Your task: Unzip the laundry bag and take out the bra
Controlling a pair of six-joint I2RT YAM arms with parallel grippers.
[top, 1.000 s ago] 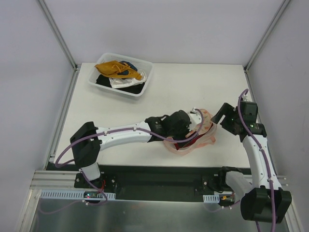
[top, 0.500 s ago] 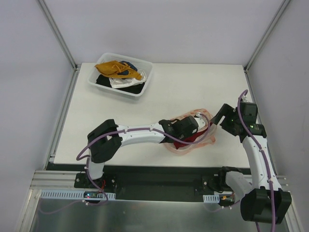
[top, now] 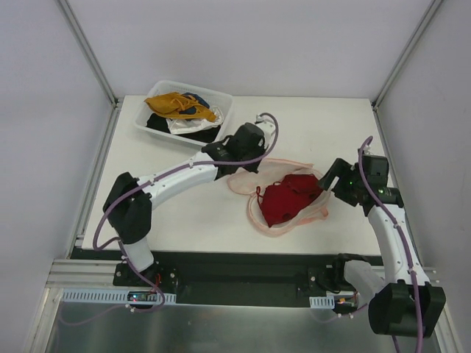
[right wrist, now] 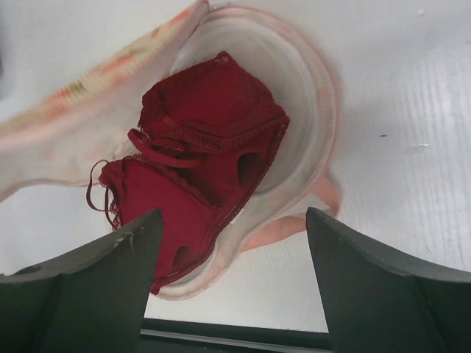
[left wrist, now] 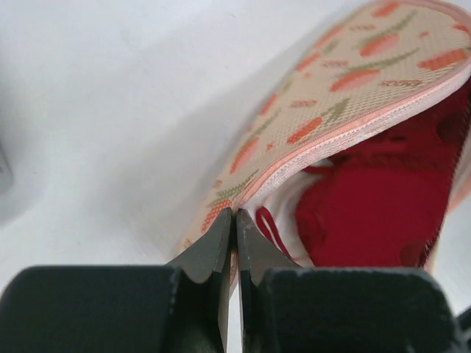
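The laundry bag (top: pixel 283 229) lies open near the table's front right, its printed mesh flap (left wrist: pixel 346 88) peeled back to the left. My left gripper (left wrist: pixel 235 213) is shut on the flap's pink zipper rim and, in the top view, the left gripper (top: pixel 237 169) holds it up behind and left of the pouch. The dark red bra (top: pixel 288 200) lies uncovered in the whitish lower shell (right wrist: pixel 309 95). My right gripper (top: pixel 333 180) hangs open just right of the bag, the bra (right wrist: pixel 206 132) below and ahead of its fingers, nothing between them.
A clear plastic bin (top: pixel 221 121) at the back left holds a mustard-yellow garment (top: pixel 176 104) with white and black clothes. The left arm stretches diagonally across the table's middle. The table's front edge (right wrist: pixel 221 327) is just beyond the bag.
My left gripper shut on the bag's flap rim and swung back and left with it, folding the bag open and uncovering the bra. The right gripper has hardly moved.
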